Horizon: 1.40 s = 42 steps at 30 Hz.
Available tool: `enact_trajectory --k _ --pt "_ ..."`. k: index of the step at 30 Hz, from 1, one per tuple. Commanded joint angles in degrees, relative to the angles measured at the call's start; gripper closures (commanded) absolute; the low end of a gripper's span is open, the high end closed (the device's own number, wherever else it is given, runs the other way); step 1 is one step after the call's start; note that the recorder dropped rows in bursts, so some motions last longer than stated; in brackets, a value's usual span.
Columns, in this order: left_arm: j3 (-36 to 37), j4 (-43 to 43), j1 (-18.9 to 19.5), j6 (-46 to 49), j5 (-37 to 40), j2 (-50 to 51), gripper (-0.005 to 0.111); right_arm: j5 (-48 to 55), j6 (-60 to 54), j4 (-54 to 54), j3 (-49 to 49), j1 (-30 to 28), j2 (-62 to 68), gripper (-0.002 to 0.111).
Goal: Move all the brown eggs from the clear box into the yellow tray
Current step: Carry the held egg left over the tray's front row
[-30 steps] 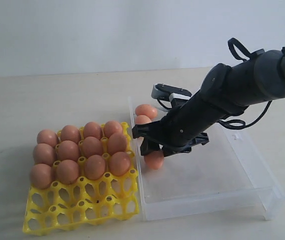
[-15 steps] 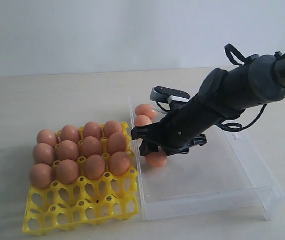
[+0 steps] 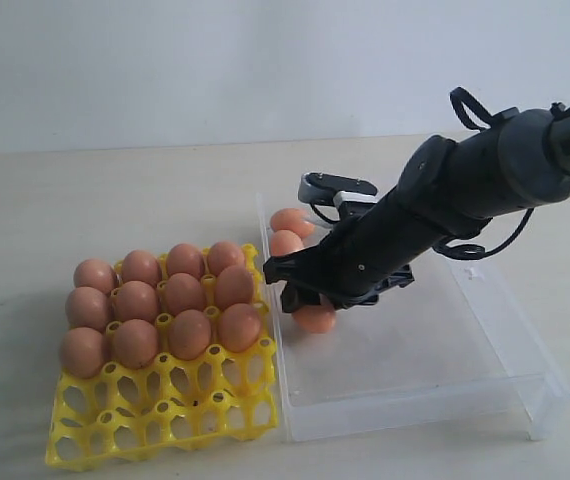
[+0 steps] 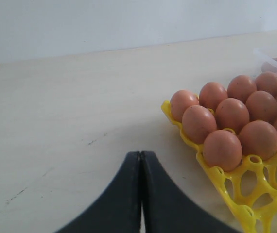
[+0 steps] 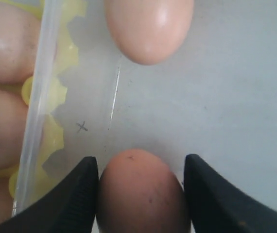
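1 brown egg [image 5: 139, 194] sits snug between the right gripper [image 5: 141, 160] jaws.

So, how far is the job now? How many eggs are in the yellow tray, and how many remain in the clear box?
Done: twelve brown eggs fill three rows of the yellow tray; its near cups are empty. In hand: the right claw straddles one egg in the clear box; a firm grip is not certain. Remaining: that egg and two more eggs at the box's far corner. The left claw is shut.

Right arm [image 3: 465, 185] and claw [image 5: 141, 162] are black, cables [image 3: 462, 104] looped.
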Motion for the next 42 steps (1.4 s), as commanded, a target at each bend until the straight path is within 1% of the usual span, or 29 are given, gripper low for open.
enact_trajectory --k 1,4,7,9,11,13,18,23,25,27,31,37,42 --pt "-0.2 -0.1 -0.2 -0.2 -0.6 -0.3 0.107 -1.1 -0.8 -1.0 0.0 -0.2 -4.7 0.108" --pt "-0.2 -0.1 -0.2 -0.2 -0.6 -0.3 0.107 -2.6 -0.8 -5.9 0.2 0.5 -9.9 0.108" --pt "-0.2 -0.1 -0.2 -0.2 -0.6 -0.3 0.107 -8.0 -0.6 -8.2 3.5 2.6 -15.1 0.108" --pt "-0.2 -0.1 -0.2 -0.2 -0.6 -0.3 0.107 -12.9 -0.6 -8.3 6.4 5.6 -18.3 0.108" --pt "-0.2 -0.1 -0.2 -0.2 -0.6 -0.3 0.107 -20.9 -0.5 -8.3 9.6 10.7 -21.0 0.108" --pt "-0.2 -0.1 -0.2 -0.2 -0.6 -0.3 0.107 -26.4 0.5 -8.8 11.2 16.4 -22.2 0.108" --pt "-0.2 -0.1 -0.2 -0.2 -0.6 -0.3 0.107 -39.5 9.6 -14.7 11.4 27.0 -20.3 0.108" --pt "-0.2 -0.1 -0.2 -0.2 -0.6 -0.3 0.107 -53.7 26.5 -32.5 11.4 32.0 -14.3 0.108" --pt "-0.2 -0.1 -0.2 -0.2 -0.6 -0.3 0.107 -57.2 30.6 -35.1 11.4 33.1 -11.5 0.108" --pt "-0.2 -0.1 -0.2 -0.2 -0.6 -0.3 0.107 -59.3 31.4 -35.2 11.4 34.1 -9.0 0.108" --pt "-0.2 -0.1 -0.2 -0.2 -0.6 -0.3 0.107 -59.8 31.4 -35.3 10.2 34.1 -6.3 0.108" --pt "-0.2 -0.1 -0.2 -0.2 -0.6 -0.3 0.107 -53.8 31.2 -37.5 7.3 34.1 -4.5 0.108" --pt "-0.2 -0.1 -0.2 -0.2 -0.6 -0.3 0.107 -53.3 33.1 -38.3 6.1 34.4 -3.5 0.108"
